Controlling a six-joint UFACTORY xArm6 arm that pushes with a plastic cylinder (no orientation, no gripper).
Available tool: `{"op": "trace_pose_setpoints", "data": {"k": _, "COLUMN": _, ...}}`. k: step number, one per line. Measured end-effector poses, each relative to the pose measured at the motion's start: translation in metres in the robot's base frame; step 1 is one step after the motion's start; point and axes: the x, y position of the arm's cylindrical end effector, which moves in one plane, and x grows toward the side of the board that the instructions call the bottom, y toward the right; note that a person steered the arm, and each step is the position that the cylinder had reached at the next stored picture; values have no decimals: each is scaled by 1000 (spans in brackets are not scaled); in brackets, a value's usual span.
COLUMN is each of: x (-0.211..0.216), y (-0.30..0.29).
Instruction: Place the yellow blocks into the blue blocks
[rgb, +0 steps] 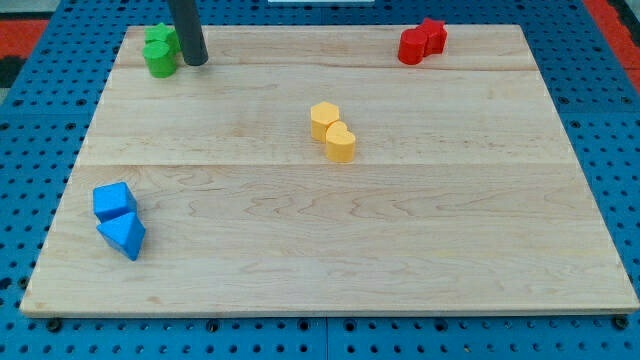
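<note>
Two yellow blocks sit touching near the board's middle: a yellow hexagon-like block and a yellow heart-like block just below and right of it. Two blue blocks sit touching at the lower left: a blue cube-like block above a blue triangle block. My tip rests at the view's top left, just right of the green blocks, far from the yellow and blue blocks.
Two green blocks stand together at the top left, touching or nearly touching my rod. Two red blocks stand together at the top right. The wooden board lies on a blue perforated base.
</note>
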Motion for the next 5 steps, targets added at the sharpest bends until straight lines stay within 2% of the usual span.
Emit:
{"op": "trace_pose_setpoints", "data": {"k": 1, "x": 3, "y": 1}}
{"op": "trace_pose_setpoints", "data": {"k": 3, "x": 30, "y": 80}}
{"op": "trace_pose_setpoints", "data": {"k": 5, "x": 30, "y": 82}}
